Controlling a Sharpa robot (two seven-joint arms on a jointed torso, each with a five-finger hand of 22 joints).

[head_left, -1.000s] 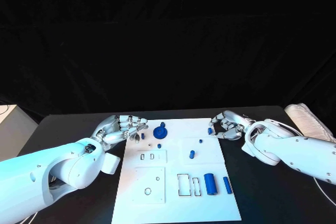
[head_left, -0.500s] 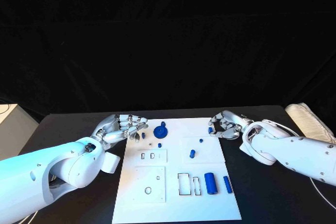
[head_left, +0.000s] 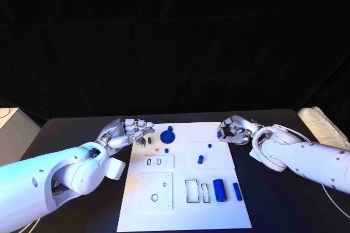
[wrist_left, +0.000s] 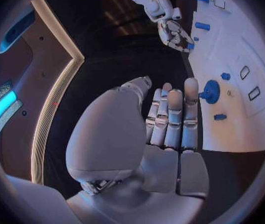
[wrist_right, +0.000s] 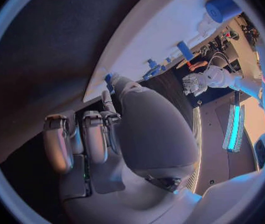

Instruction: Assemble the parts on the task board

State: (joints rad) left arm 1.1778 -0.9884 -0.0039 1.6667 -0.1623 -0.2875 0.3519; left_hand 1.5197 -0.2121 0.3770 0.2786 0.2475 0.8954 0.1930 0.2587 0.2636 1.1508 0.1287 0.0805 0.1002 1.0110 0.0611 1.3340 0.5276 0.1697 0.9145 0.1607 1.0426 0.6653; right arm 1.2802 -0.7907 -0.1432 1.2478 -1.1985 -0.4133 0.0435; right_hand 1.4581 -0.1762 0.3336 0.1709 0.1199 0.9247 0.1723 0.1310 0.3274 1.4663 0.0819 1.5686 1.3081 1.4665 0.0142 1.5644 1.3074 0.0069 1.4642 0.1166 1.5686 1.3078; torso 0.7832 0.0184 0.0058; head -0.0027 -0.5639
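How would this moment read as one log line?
left hand: board's left edge, empty | right hand: board's right edge, at small blue part | task board: parts loose

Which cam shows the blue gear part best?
Head view: the blue gear part lies unobstructed on the task board, seen from above. The left wrist view shows it beside that hand's fingertips, curved by the fisheye. In the right wrist view I cannot pick it out.

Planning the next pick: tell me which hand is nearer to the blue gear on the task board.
Left. The left hand sits at the task board's left edge, close beside the blue gear. The right hand is at the opposite edge, farther across the board.
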